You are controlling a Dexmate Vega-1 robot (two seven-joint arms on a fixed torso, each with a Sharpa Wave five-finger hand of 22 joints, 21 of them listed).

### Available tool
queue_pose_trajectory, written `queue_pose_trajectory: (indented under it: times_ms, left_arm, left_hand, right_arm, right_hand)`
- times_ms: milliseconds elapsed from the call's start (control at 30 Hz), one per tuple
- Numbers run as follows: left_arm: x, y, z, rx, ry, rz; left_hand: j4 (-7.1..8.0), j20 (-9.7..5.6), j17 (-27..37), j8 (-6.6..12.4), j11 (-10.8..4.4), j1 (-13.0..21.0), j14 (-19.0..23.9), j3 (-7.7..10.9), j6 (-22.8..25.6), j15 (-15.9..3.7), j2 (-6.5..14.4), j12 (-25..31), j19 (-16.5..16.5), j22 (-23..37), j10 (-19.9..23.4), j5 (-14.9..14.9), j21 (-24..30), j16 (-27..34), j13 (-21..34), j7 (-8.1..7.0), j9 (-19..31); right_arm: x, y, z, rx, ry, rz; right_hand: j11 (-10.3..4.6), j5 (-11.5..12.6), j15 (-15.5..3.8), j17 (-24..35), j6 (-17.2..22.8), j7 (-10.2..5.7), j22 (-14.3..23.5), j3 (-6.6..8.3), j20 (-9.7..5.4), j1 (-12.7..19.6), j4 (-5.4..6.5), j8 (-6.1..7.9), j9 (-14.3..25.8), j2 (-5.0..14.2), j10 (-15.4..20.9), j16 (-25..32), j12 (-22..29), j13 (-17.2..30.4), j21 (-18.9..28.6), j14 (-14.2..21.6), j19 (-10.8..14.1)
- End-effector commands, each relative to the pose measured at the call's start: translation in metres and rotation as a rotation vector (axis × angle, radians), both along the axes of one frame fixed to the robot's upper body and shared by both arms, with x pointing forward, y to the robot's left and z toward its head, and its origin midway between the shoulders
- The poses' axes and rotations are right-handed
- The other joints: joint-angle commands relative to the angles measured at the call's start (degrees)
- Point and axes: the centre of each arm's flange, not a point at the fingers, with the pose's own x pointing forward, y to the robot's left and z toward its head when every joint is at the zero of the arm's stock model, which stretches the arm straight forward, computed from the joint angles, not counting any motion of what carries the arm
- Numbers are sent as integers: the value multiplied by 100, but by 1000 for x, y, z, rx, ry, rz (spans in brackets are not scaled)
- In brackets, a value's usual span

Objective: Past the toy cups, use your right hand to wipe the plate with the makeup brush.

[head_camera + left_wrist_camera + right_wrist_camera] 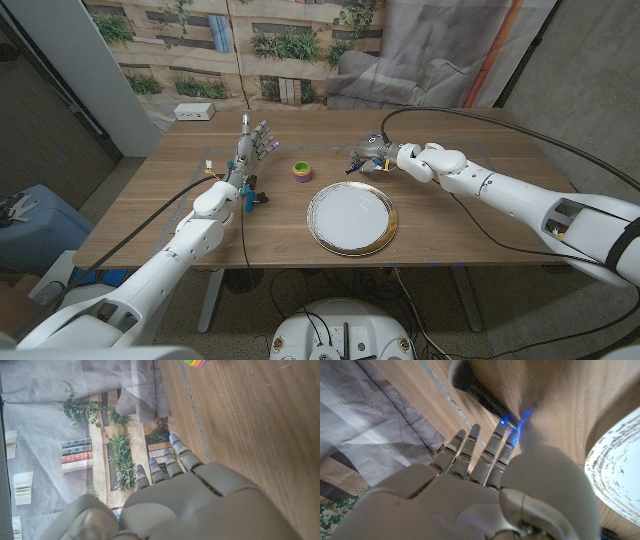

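A white plate (351,218) with a gold rim lies at the table's front middle; its edge is also in the right wrist view (620,467). The stacked rainbow toy cups (301,171) stand just behind its left side, and their rim peeks into the left wrist view (196,362). A dark makeup brush (359,165) lies on the wood behind the plate's right part. My right hand (377,152) is down at the table beside it with fingers (470,447) stretched out and apart, close to the black handle (480,391); I see no grip. My left hand (252,148) stands with its fingers up and spread, holding nothing.
A small white box (194,111) sits at the table's far left corner. A printed backdrop and grey cloth (400,60) hang behind the far edge. Bare wood (480,230) stretches to the right of the plate.
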Motion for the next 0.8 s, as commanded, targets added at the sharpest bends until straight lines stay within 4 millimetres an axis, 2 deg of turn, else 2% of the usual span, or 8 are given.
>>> queue_pose_trajectory:
  times_ms: [33, 367, 633, 800]
  left_arm:
    - [0, 0, 0, 0, 0, 0]
    - [0, 0, 0, 0, 0, 0]
    - [0, 0, 0, 0, 0, 0]
    - [0, 0, 0, 0, 0, 0]
  left_hand:
    - [39, 8, 10, 21, -50, -7, 50, -8, -7, -75, 83, 41, 45, 26, 2, 20, 38, 20, 16, -48, 13]
    - [39, 5, 10, 21, -55, -7, 45, -9, -7, -79, 83, 42, 44, 26, 4, 20, 37, 18, 16, -48, 13]
    - [39, 5, 9, 21, -60, -7, 46, -8, -7, -77, 83, 41, 46, 26, 4, 20, 38, 18, 16, -48, 13]
    - [39, 5, 9, 21, -63, -7, 47, -8, -7, -78, 84, 42, 46, 26, 5, 20, 38, 19, 16, -48, 13]
  right_arm:
    - [2, -3, -6, 15, -41, 36]
    - [7, -9, -10, 30, -44, 57]
    - [9, -12, -10, 33, -31, 67]
    - [7, -11, -8, 41, -35, 81]
  right_hand:
    - [2, -5, -902, 24, 175, -2, 31, -64, -14, 95, 19, 129, 46, 34, 191, 78, 91, 57, 21, 117, 74]
    - [5, 1, -926, 51, 436, 6, 33, -75, -77, 141, 53, 330, 115, 146, 441, 167, 186, 117, 49, 341, 208]
    - [4, 9, -935, -16, 624, 13, 39, -30, -164, 23, 149, 454, 147, 361, 646, 91, 238, 137, 45, 491, 263]
    - [3, 7, -934, -41, 619, 14, 40, -7, -216, -21, 179, 440, 117, 432, 672, 57, 232, 128, 47, 525, 279]
